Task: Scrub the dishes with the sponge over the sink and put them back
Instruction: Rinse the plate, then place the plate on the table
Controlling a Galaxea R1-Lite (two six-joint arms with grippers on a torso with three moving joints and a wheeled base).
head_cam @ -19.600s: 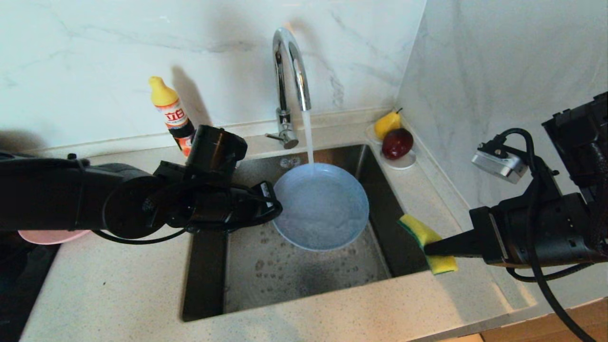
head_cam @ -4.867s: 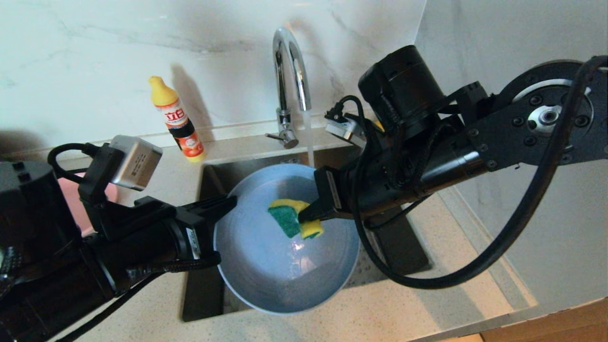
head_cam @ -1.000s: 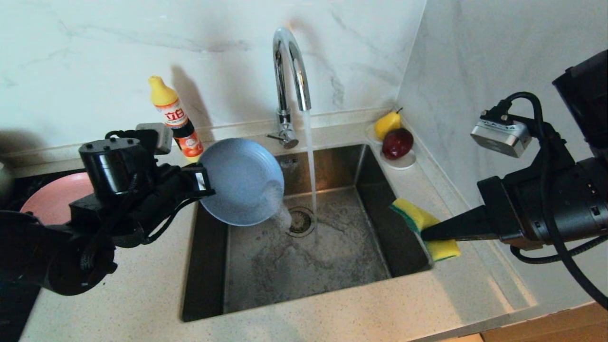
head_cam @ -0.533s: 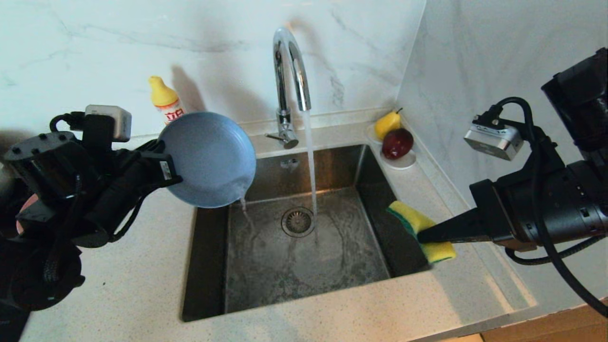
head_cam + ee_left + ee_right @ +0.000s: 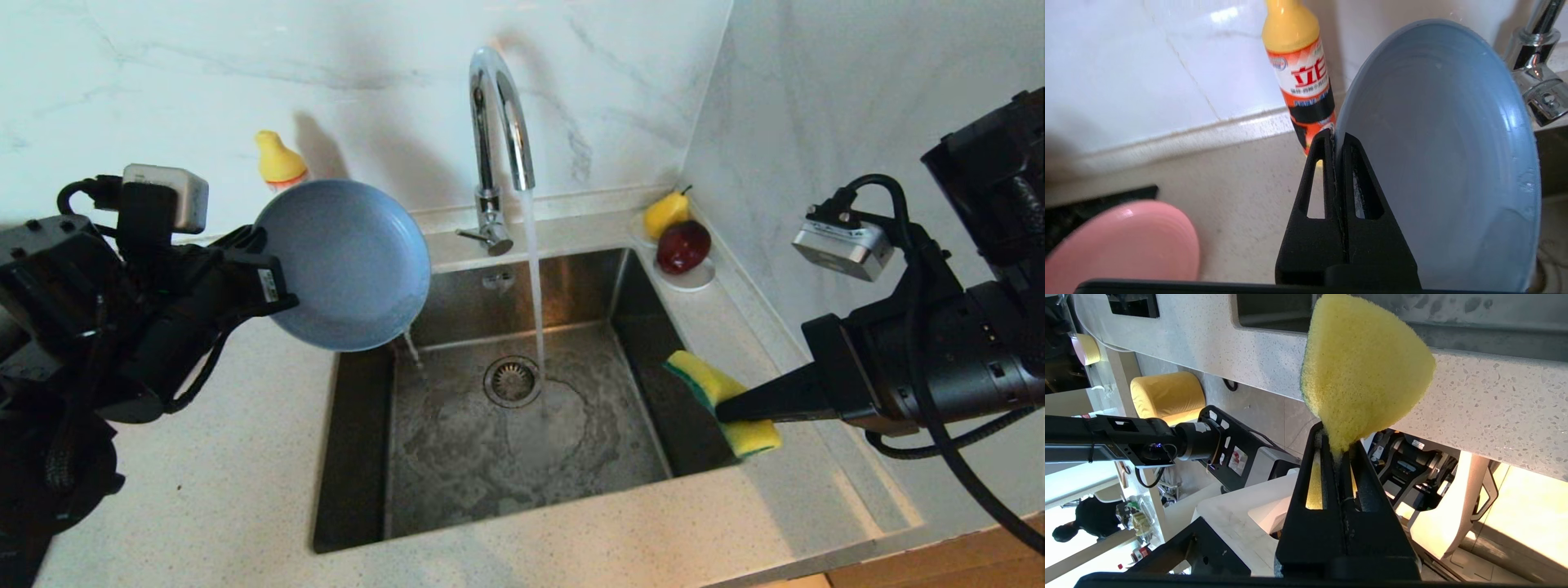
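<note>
Your left claw (image 5: 265,282) is pinching the round light-blue plate (image 5: 347,263) by its rim, tilted over the speckled counter (image 5: 220,457), with the round pink plate (image 5: 1122,241) lying further left.

Speckled countertop (image 5: 204,490): pink plate (image 5: 1122,245), bottle (image 5: 1300,73)

Matte light-blue plate (image 5: 347,263), porous yellow sponge (image 5: 1363,371), brushed steel sink (image 5: 522,425), glossy chrome tap (image 5: 498,122).
</note>
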